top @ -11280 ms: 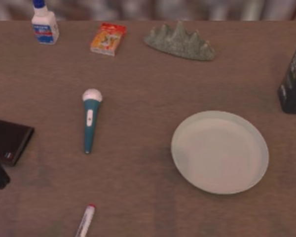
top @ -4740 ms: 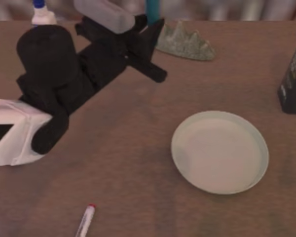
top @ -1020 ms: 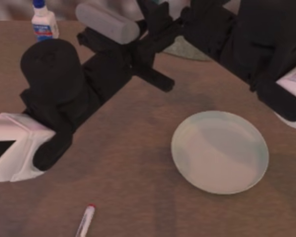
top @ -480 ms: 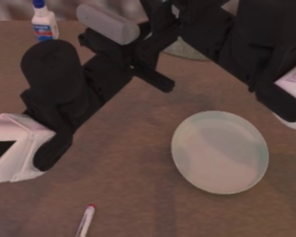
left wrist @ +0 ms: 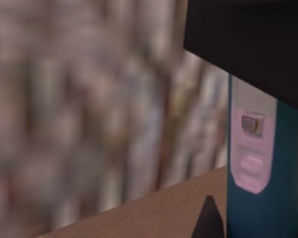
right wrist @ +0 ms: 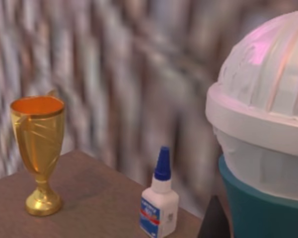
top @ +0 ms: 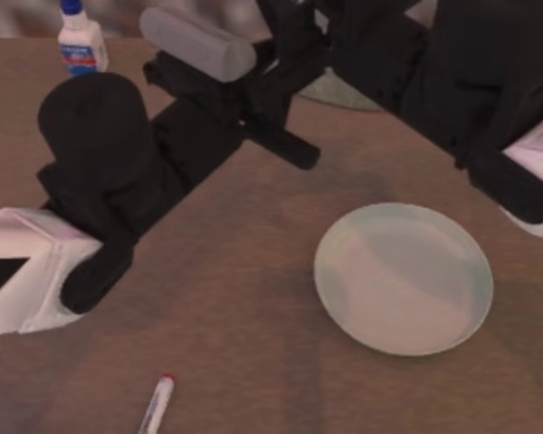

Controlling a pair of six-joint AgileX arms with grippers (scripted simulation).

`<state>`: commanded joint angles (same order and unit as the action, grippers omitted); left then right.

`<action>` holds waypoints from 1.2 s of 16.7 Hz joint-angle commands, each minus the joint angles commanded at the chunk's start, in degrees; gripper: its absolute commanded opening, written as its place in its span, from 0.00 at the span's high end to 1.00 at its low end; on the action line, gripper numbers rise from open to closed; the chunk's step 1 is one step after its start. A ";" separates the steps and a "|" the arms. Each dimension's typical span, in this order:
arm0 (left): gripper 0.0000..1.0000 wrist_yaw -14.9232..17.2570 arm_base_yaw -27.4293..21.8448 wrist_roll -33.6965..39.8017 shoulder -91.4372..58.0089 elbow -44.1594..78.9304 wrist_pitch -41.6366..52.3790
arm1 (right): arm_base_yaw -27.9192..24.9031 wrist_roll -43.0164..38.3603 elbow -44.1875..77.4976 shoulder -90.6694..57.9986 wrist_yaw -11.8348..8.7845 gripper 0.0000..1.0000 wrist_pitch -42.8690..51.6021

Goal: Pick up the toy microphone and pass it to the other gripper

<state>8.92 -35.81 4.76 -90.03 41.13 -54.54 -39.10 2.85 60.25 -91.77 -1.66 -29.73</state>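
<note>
The toy microphone (left wrist: 268,163) is held upright in the air at the back of the table, its teal handle and white button strip close in the left wrist view. My left gripper (top: 276,95) is shut on the lower handle, one fingertip (left wrist: 208,220) beside it. The round white head (right wrist: 268,99) takes up the right side of the right wrist view. My right gripper (top: 299,36), on the black and white arm, is closed on the handle just under the head, with a fingertip (right wrist: 216,220) against the teal. In the top view both grippers hide the microphone.
A white plate (top: 403,278) lies right of centre. A glue bottle (top: 81,41) stands at the back left, with a gold cup (right wrist: 38,148) near it. A red-capped marker (top: 158,402) lies at the front edge. A grey-green rocky piece (top: 339,90) sits under the arms.
The microphone has left the table since the earliest frame, lifted by my left gripper, and the right arm has come in to meet it. Over the last second both arms barely shift.
</note>
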 joint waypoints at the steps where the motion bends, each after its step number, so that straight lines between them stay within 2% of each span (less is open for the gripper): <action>1: 0.92 0.00 0.00 0.00 0.00 0.00 0.00 | 0.00 0.00 0.00 0.00 0.00 1.00 0.00; 13: 0.02 0.00 0.00 0.00 0.00 0.00 0.00 | 0.00 0.00 0.00 0.00 0.00 1.00 0.00; 20: 0.00 0.00 0.00 0.00 0.00 0.00 0.00 | 0.00 0.00 0.00 0.00 0.00 1.00 0.00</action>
<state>8.92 -35.81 4.76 -90.03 41.13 -54.54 -39.10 2.85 60.25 -91.77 -1.66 -29.73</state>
